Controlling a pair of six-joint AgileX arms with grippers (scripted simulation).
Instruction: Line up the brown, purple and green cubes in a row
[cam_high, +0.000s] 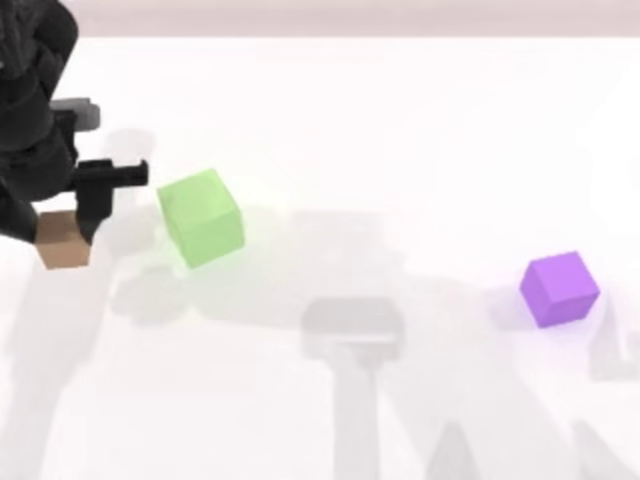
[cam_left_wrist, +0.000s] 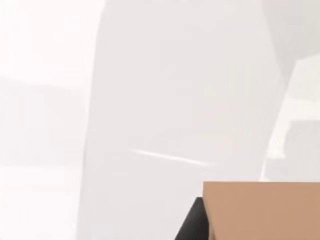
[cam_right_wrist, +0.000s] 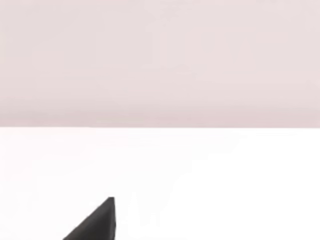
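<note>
Spread over a plain white bench (cam_high: 400, 120): largest, a matte lime-green cube (cam_high: 201, 217) left of centre; mid-sized, a matte violet-purple cube (cam_high: 559, 288) well apart at the right; smallest, a matte tan-brown cube (cam_high: 63, 240) at the far left. Left gripper (cam_high: 88, 215) clamped on the brown one, seemingly mid-carry. Next, likely: placing it in line beside green; right gripper off the top view, grip not discernible.
</note>
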